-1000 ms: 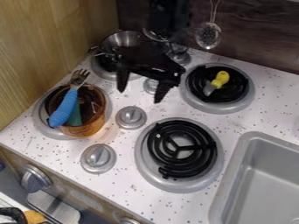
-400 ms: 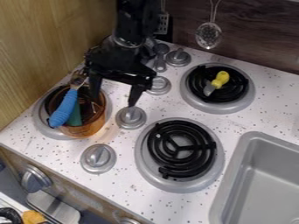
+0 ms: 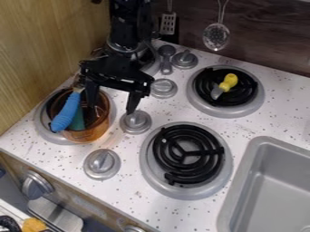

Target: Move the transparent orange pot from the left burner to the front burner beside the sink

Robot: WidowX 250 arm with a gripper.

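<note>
Copper pot (image 3: 92, 133) (blue-handled fork (image 3: 66, 112) inside) has the gripper (image 3: 111, 109) pointing down by its rim, jaws spread apart.

Soft, fairly even light covers the white countertop (image 3: 254, 122), the brightest broad area, through the middle of the frame. Along the top right, the dark backsplash (image 3: 266, 41) is much dimmer, though the hanging strainer spoon (image 3: 216, 36) catches pale glints. The black arm (image 3: 128, 22) at the upper left is so dark that much of its surface detail is lost. Small highlights mark the silver knobs (image 3: 102, 164) and the copper-coloured pot (image 3: 91, 134) at left. Shading darkens the sink's (image 3: 241, 190) inner walls at lower right. The light source is out of frame.
</note>
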